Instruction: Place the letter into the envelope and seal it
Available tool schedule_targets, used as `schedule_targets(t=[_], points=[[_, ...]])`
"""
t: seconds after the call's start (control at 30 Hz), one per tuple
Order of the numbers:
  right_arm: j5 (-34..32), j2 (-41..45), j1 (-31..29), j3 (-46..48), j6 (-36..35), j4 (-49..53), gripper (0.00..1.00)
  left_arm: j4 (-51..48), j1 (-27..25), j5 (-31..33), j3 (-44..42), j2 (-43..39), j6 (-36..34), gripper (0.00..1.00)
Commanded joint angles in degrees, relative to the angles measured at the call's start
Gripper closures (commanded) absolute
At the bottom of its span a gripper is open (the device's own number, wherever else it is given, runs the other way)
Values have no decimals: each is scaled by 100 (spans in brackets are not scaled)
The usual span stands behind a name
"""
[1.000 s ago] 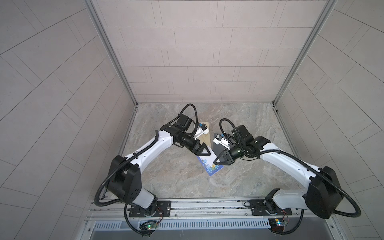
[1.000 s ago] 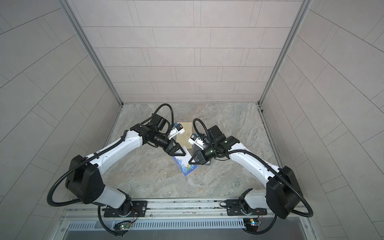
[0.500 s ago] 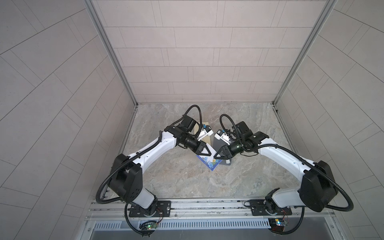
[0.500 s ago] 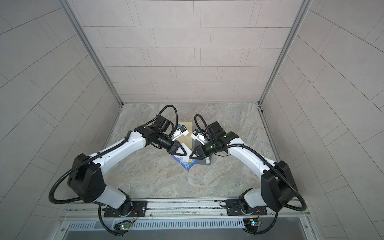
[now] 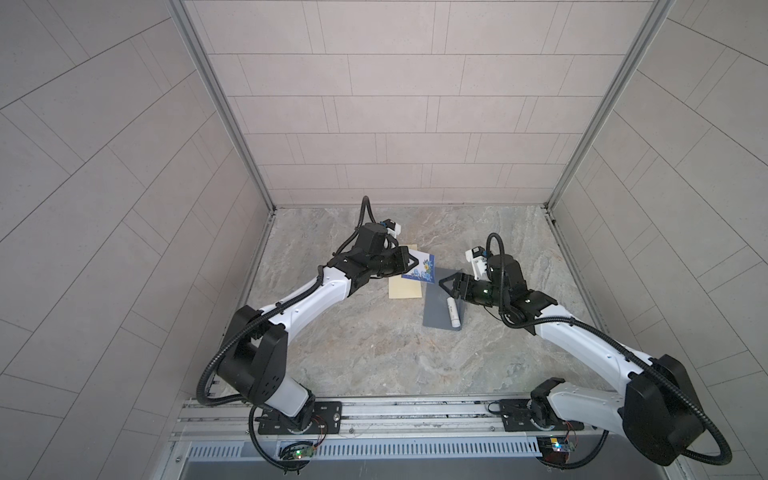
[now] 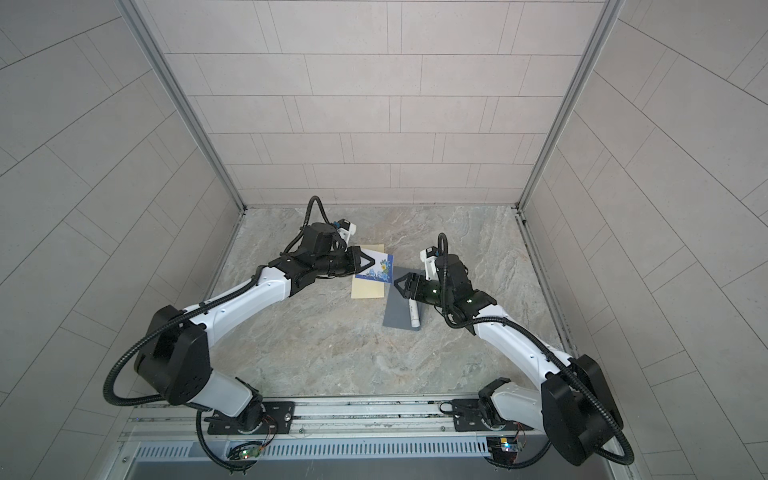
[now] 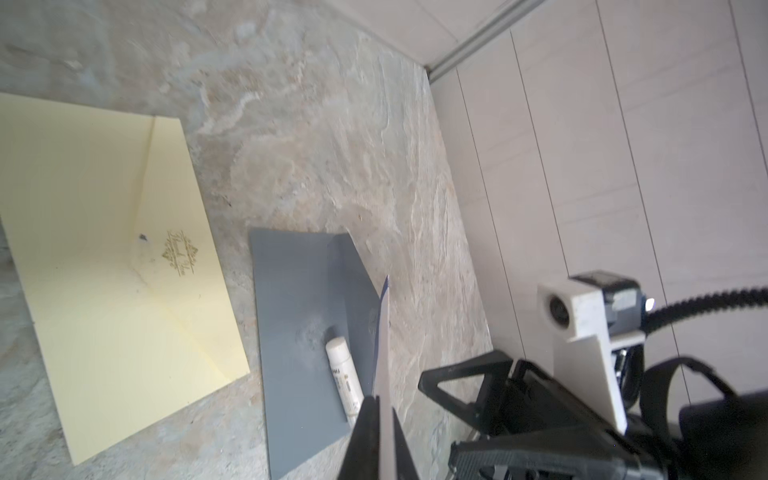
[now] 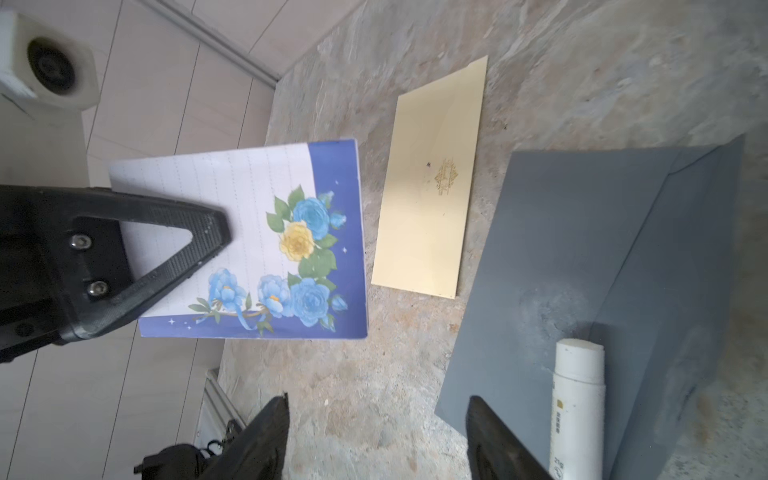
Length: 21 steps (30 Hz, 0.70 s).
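Observation:
My left gripper (image 5: 414, 263) is shut on the letter (image 5: 423, 270), a white lined sheet with blue and yellow flowers on a blue border. It holds the letter above the floor, over the far half of a cream envelope (image 5: 405, 289) that lies flat. In the right wrist view one left finger (image 8: 187, 232) lies across the letter (image 8: 291, 232). From the left wrist the letter (image 7: 383, 332) shows edge-on between the shut jaws. A grey envelope (image 5: 436, 309) with its flap open lies next to the cream one. My right gripper (image 5: 441, 281) hovers open and empty over the grey envelope's far end.
A white glue stick (image 5: 453, 313) lies on the grey envelope (image 8: 561, 249), close beside my right gripper (image 8: 376, 403). The cream envelope (image 8: 432, 187) bears a small gold stamp. Tiled walls close in the stone floor (image 5: 374, 353) on three sides.
The letter has passed from my right gripper to my left: the left jaws shut on it, the right jaws opened and drew back. The left arm carried it toward the cream envelope.

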State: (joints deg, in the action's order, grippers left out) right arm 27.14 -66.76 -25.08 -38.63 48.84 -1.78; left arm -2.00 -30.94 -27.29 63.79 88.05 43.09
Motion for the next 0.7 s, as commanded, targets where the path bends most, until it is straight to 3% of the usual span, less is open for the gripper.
schedule_targets(t=[0.0, 0.2, 0.37, 0.67], points=[[-770, 264, -252, 279, 957, -1263, 30, 898, -35, 703, -282, -147, 933, 100], [-1214, 174, -765, 285, 1156, -1640, 30, 2579, -131, 630, -1021, -63, 1905, 100], [-1512, -150, -1091, 484, 1350, -2206, 30, 2605, -244, 644, -922, -62, 1871, 100], [-1584, -452, -1105, 428, 1618, -2968, 32, 2730, -264, 697, -1006, -209, 1998, 100]])
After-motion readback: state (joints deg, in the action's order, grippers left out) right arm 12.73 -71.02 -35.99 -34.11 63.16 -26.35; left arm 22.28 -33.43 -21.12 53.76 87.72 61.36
